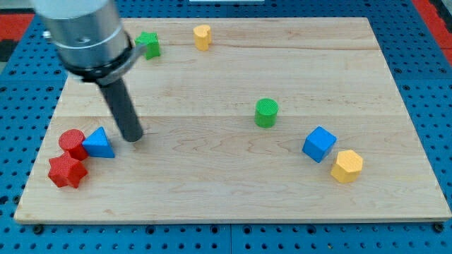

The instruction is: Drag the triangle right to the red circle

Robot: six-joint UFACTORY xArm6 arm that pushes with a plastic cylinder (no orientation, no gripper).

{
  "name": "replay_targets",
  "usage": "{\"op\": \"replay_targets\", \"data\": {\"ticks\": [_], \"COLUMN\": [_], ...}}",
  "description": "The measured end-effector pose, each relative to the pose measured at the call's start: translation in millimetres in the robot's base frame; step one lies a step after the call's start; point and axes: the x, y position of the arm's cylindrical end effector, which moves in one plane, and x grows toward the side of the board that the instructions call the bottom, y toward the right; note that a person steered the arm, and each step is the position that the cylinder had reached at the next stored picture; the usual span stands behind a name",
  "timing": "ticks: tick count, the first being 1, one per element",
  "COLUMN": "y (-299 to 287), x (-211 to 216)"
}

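Note:
A blue triangle point(99, 144) lies near the board's left edge, touching the right side of a red circle point(71, 142). My tip point(132, 137) rests on the board just to the right of the triangle, a small gap apart from it. The dark rod rises from the tip up and to the left to the grey arm body at the view's top left.
A red star point(67, 171) lies just below the red circle. A green star point(148, 44) and a yellow block point(203, 36) sit at the top. A green cylinder point(266, 112) is at centre right. A blue cube point(319, 143) and yellow hexagon point(347, 166) lie at right.

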Motion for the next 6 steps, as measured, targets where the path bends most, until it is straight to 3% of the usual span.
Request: {"op": "replay_targets", "data": {"ticks": [3, 6], "y": [174.0, 287.4], "x": [-10.5, -22.7]}}
